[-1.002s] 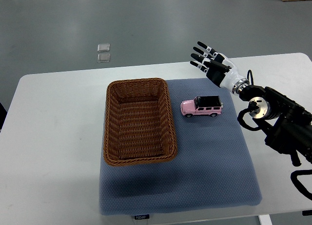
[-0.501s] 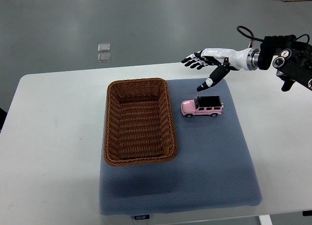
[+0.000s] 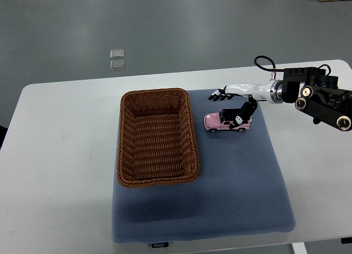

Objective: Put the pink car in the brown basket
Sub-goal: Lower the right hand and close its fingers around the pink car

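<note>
Right hand (image 3: 234,103) has dropped from above onto the car (image 3: 227,121), fingers spread beyond its far side, thumb on the near side, not yet clenched. Car sits on the mat (image 3: 231,182), just right of the basket (image 3: 155,136). Best to pinch the body squarely before lifting.

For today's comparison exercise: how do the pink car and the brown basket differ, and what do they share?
The pink car is small, smooth and solid; the brown basket is far larger, woven and hollow. The right hand reaches over the car; the car is just right of the basket. Both rest on the blue mat.
</note>
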{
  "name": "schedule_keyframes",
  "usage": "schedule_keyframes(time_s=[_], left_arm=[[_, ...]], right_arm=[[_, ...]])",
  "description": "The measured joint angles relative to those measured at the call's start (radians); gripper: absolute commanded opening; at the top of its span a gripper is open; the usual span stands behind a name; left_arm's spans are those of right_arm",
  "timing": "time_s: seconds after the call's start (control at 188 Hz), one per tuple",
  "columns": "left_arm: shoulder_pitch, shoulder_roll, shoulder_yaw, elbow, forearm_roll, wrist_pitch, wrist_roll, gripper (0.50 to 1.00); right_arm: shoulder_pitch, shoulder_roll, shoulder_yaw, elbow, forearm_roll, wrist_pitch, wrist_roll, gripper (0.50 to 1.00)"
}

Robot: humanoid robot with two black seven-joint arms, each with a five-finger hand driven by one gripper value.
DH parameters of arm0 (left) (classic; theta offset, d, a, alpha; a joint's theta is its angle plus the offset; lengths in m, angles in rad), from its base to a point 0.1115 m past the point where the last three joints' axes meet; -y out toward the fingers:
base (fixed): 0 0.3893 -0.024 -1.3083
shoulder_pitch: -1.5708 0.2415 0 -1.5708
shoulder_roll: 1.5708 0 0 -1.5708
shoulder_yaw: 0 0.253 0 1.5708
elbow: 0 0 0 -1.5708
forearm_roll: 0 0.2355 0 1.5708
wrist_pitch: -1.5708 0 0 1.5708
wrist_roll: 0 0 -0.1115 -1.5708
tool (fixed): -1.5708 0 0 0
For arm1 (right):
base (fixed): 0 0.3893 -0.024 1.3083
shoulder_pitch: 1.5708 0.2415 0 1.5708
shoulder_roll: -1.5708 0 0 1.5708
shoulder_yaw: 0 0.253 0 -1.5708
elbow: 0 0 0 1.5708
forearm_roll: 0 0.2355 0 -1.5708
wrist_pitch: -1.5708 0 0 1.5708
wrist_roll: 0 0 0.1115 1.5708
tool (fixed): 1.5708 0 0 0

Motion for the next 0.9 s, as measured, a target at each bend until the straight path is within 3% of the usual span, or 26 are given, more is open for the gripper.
schedule_keyframes(time_s=[0.336,0.4,0.512,0.602,0.72,0.842,0.901], left_arm=[[0.000,0.000,0.000,-0.004,0.000,0.000,0.000,1.000],[0.000,0.000,0.000,-0.004,0.000,0.000,0.000,1.000],[0.000,0.000,0.000,-0.004,0.000,0.000,0.000,1.000],[0.000,0.000,0.000,-0.004,0.000,0.000,0.000,1.000],[0.000,0.000,0.000,-0.004,0.000,0.000,0.000,1.000],[0.000,0.000,0.000,-0.001,0.000,0.000,0.000,1.000],[0.000,0.000,0.000,0.000,0.000,0.000,0.000,1.000]], right_arm=[[-0.036,0.026,-0.001,-0.019,-0.015,-0.030,-0.007,0.889],[-0.040,0.027,-0.002,-0.026,-0.022,-0.034,-0.007,0.830],[-0.044,0.030,-0.007,-0.033,-0.035,-0.046,-0.007,0.772],[-0.044,0.031,-0.021,-0.040,-0.042,-0.050,-0.007,0.678],[-0.044,0.033,-0.036,-0.054,-0.044,-0.065,-0.007,0.643],[-0.041,0.036,-0.039,-0.061,-0.044,-0.081,-0.007,0.503],[-0.036,0.036,-0.039,-0.062,-0.044,-0.082,-0.007,0.500]])
